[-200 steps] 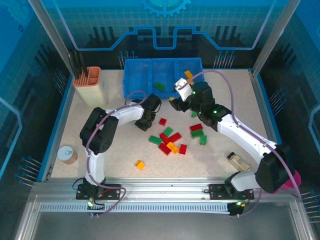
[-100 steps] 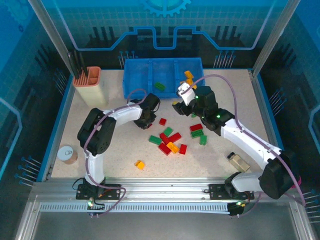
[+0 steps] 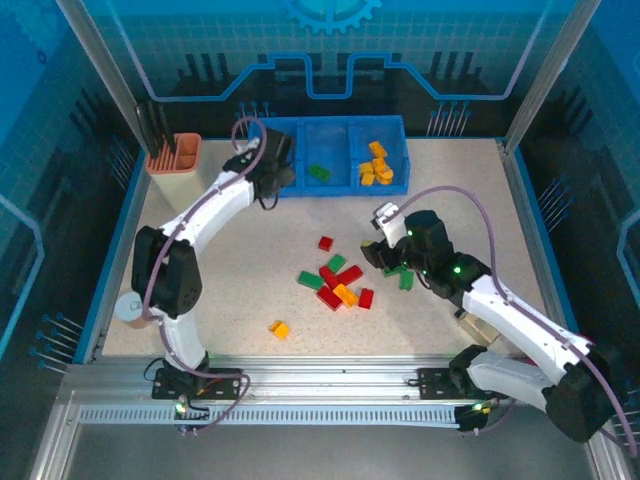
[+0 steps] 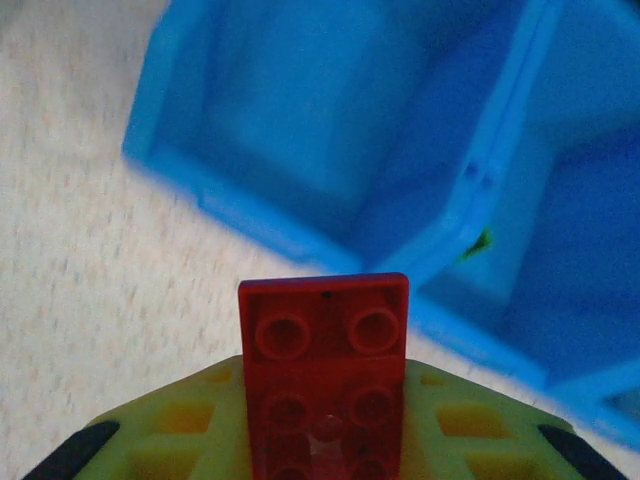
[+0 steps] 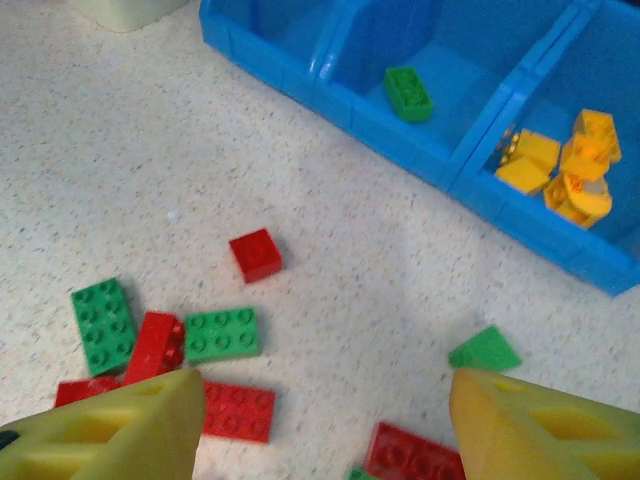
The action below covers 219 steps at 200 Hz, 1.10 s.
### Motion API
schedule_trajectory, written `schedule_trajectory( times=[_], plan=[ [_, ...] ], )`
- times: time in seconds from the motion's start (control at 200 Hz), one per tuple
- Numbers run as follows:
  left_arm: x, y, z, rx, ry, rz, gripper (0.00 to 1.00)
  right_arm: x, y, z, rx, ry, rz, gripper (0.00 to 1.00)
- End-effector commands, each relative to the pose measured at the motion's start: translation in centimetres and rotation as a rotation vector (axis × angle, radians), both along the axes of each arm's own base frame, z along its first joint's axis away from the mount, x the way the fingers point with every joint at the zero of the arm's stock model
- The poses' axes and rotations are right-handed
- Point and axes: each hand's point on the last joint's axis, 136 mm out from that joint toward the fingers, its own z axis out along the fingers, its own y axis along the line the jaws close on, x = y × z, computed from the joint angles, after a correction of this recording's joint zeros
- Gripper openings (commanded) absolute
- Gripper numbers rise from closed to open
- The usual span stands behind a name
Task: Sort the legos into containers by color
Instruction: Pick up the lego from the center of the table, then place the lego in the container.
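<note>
Clamped left jaws hold a red brick (image 4: 323, 380), the blue bin (image 4: 300, 235) just ahead of them. The right jaws stand open above loose red and green bricks (image 5: 222, 333) on the desk (image 5: 120, 150). Beyond them, 1 green brick (image 5: 408, 92) and several orange bricks (image 5: 565, 165) lie in separate bin compartments.

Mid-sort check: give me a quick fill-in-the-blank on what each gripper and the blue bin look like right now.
1. The held brick in the left gripper is ___ in colour.
2. The single brick in the middle compartment of the blue bin is ___.
3. The orange-yellow bricks lie in the bin's ___ compartment, seen from the top camera.
4. The right gripper hangs over the loose bricks with its jaws ___.
Missing words: red; green; right; open.
</note>
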Motion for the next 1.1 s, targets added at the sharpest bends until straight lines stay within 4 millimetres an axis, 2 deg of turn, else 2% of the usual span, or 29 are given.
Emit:
schedule_trajectory(
  times=[0.0,0.12,0.235,0.425,0.65,0.771,0.906,1.031,1.091],
  plan=[
    [2.6,2.0,-2.0,0.096,0.046,-0.01,0.31,-2.1,-0.6,-1.5,0.039,0.073,-0.016,0.67],
    [6.7,2.1,-3.2,0.097,0.047,-0.026,0.3,-3.2,-1.3,-2.0,0.072,0.089,-0.044,0.67],
    [10.5,1.7,-4.3,0.102,0.053,-0.038,0.3,-3.3,-1.5,-1.9,0.075,0.085,-0.052,0.66],
    [14.2,1.9,-6.3,0.082,0.035,-0.018,0.31,-3.1,-1.1,-1.5,0.073,0.087,-0.044,0.66],
    [14.2,2.4,-9.7,0.056,0.079,0.003,0.36,-2.7,-0.3,-1.7,0.083,0.092,-0.028,0.69],
    [14.0,2.3,-10.3,0.049,0.09,0.003,0.38,-2.4,0.4,-2.0,0.084,0.105,-0.007,0.72],
    [14.1,2.5,-9.2,0.051,0.072,0.001,0.4,-2.1,1.0,-1.9,0.085,0.107,0.006,0.75],
    [13.7,2.7,-7.2,0.056,0.049,-0.017,0.47,-2.2,1.2,-1.8,0.083,0.1,0.014,0.78],
    [13.4,2.3,-6.0,0.044,0.034,-0.045,0.51,-2.3,1.3,-1.7,0.083,0.108,0.019,0.83]
  ],
)
